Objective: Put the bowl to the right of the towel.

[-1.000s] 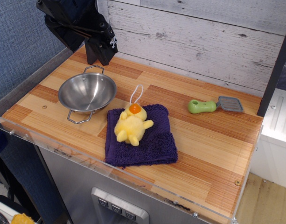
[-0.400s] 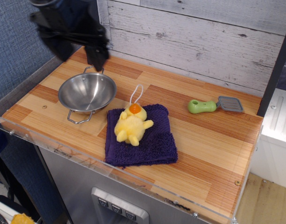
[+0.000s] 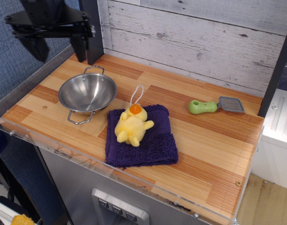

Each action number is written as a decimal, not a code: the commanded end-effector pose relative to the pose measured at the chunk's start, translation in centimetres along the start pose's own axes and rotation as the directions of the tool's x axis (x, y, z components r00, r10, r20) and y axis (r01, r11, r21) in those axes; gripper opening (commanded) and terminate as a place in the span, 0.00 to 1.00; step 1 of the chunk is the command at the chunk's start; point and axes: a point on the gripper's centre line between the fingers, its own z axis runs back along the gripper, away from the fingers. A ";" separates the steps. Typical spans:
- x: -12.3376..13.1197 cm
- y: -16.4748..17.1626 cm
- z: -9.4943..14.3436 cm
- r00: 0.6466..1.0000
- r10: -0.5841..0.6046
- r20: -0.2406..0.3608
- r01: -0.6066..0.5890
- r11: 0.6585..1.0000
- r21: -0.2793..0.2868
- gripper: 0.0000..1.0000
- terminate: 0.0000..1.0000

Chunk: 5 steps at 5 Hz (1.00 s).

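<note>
The shiny steel bowl [image 3: 87,92] with two wire loop handles stands upright on the wooden counter, at the left, touching the left edge of the towel's far corner area. The dark purple towel [image 3: 155,143] lies flat at the front middle with a yellow plush duck [image 3: 132,125] on top of it. My black gripper [image 3: 59,47] hangs high at the top left, above and behind the bowl. Its two fingers [image 3: 38,49] stand wide apart and hold nothing.
A green-handled tool with a grey head [image 3: 213,106] lies on the counter at the right rear. A plank wall runs along the back, and a blue wall along the left. The wooden counter [image 3: 213,150] shows bare to the right of the towel.
The gripper has shifted left, away from the bowl's far handle, and its fingers now stand spread wide. The bowl, towel and duck have not moved.
</note>
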 end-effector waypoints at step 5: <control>-1.5 5.0 -7.3 0.954 0.293 -0.060 -0.284 0.951 0.125 1.00 0.00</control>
